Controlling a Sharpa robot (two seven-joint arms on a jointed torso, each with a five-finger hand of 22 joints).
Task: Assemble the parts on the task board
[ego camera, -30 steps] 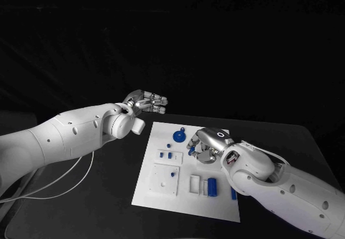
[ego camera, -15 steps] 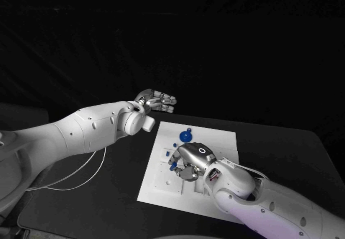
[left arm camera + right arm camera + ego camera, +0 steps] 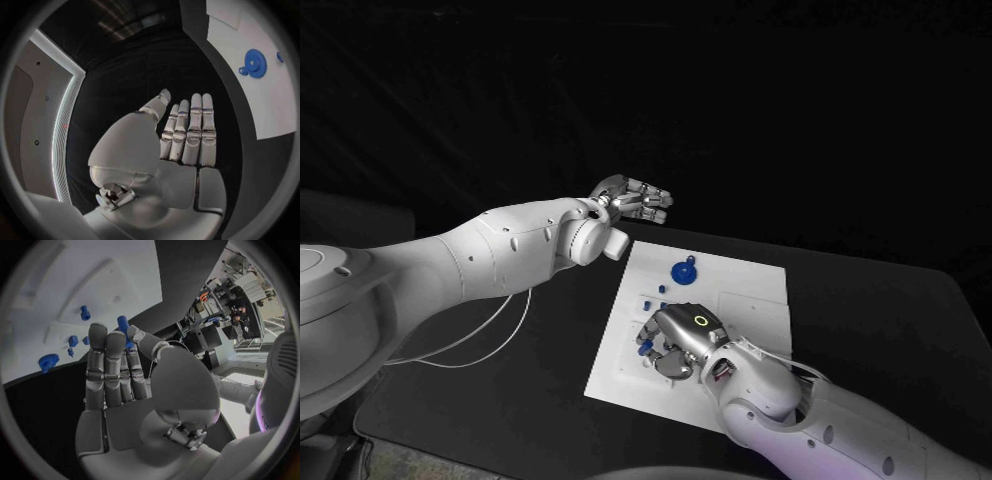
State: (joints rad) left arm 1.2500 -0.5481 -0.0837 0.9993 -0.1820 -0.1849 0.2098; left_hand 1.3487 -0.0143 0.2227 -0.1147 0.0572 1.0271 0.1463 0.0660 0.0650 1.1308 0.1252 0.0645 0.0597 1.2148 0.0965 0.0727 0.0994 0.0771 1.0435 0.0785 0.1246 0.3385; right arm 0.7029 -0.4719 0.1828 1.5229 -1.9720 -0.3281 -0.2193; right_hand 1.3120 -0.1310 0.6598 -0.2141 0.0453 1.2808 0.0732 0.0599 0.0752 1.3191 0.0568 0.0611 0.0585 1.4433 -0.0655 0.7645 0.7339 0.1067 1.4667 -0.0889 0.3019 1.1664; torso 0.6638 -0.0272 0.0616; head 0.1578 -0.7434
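Over the task board (image 3: 747, 290), the right hand (image 3: 672, 340) had shifted to the near-left parts and pinched a blue cylinder (image 3: 123, 326) between thumb and fingers, suggesting a pickup was achieved. The left hand (image 3: 635, 201) hung beyond the board, fingers straight, empty; the blue gear (image 3: 684, 271) lay untouched.

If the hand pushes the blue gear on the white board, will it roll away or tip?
Probably neither: the blue gear lies flat on the board, so a push likely slides it. It looks stiff, small and light. Its toothed rim should help the fingers grip it.
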